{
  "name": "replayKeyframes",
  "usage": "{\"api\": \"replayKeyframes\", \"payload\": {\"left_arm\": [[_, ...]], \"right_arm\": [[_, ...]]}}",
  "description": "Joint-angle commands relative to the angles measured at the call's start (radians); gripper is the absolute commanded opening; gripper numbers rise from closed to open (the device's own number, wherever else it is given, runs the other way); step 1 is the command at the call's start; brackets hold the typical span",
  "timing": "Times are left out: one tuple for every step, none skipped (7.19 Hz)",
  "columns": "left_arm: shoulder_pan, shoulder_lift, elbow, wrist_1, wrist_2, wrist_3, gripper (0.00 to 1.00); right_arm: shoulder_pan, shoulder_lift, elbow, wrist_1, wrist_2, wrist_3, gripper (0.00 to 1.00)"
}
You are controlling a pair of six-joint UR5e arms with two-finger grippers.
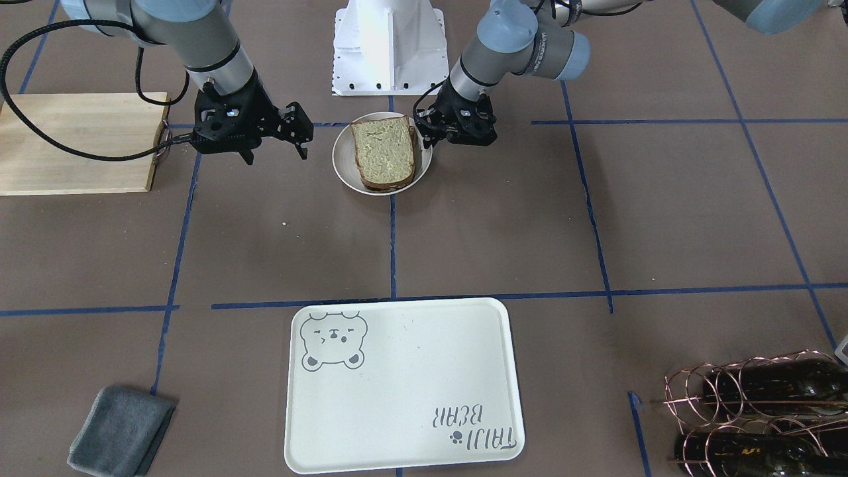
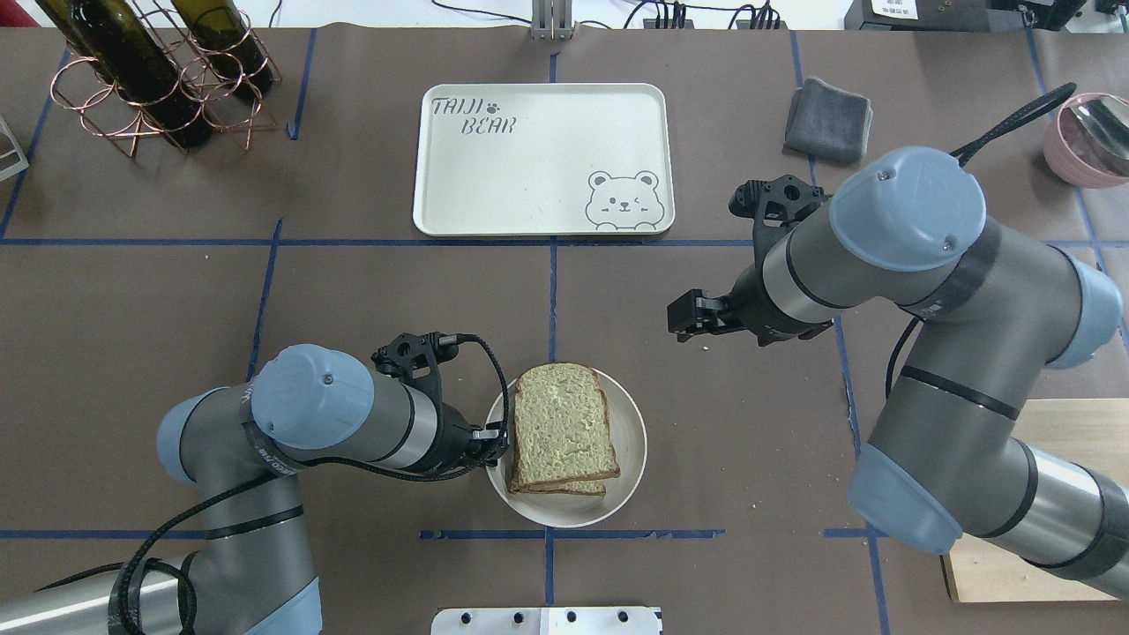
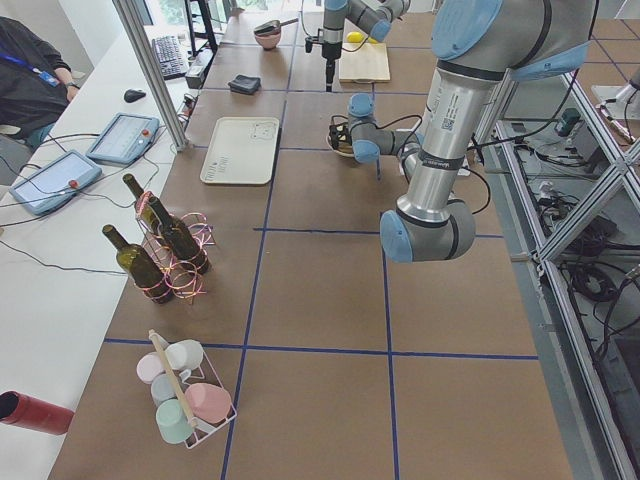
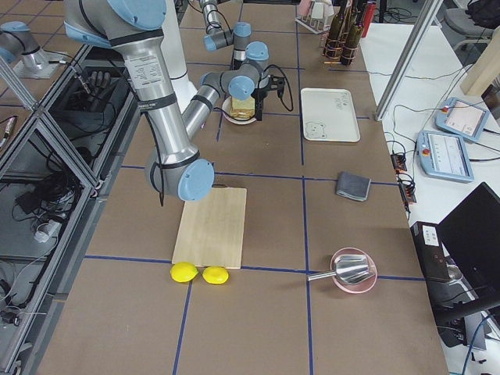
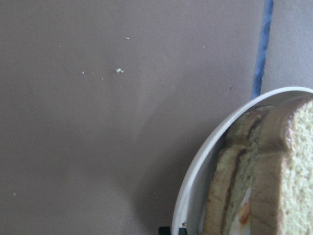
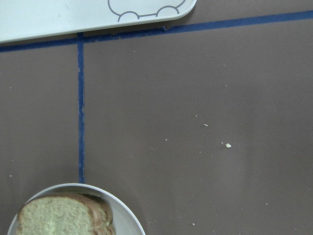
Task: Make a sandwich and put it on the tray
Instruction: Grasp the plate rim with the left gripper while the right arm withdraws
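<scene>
Sandwich (image 5: pixel 293 166), edge-on from the left wrist: two crusted slices stacked, with a sliver of white and orange between them, lying on a round white plate (image 5: pixel 193 196). The left jaws stand at the plate's rim, just beside the sandwich's crust; they are all but closed. The right jaws hang spread and empty above the counter (image 2: pixel 353 291), across the plate from the left jaws and apart from it. The tray (image 2: pixel 538 159) lies well apart from both pairs of jaws, beyond the plate from the robot's base; the sandwich is not yet on it. A wooden cutting board (image 1: pixel 73 142) lies near the right jaws, on their side away from the plate. A grey cloth (image 1: pixel 119 430) and a wire bottle rack (image 1: pixel 748 411) flank the tray, farthest from the jaws.
</scene>
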Motion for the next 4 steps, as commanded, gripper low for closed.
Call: {"api": "replayKeyframes", "payload": {"left_arm": [[-0.01,0.001,0.003,-0.028,-0.021,-0.086,0.0],[-0.038,-0.001,0.003,-0.028,-0.059,-0.097,0.0],[-0.09,-0.002,0.003,-0.025,-0.117,-0.119,0.0],[-0.156,-0.007,0.005,-0.013,-0.125,-0.136,0.0]], "right_arm": [[0.03,-0.101,0.04,-0.001,0.001,-0.106,1.0],[0.05,-0.148,0.058,-0.001,0.002,-0.162,1.0],[0.061,-0.185,0.071,-0.001,0.002,-0.21,1.0],[0.085,-0.213,0.072,-0.001,0.004,-0.265,1.0]]}}
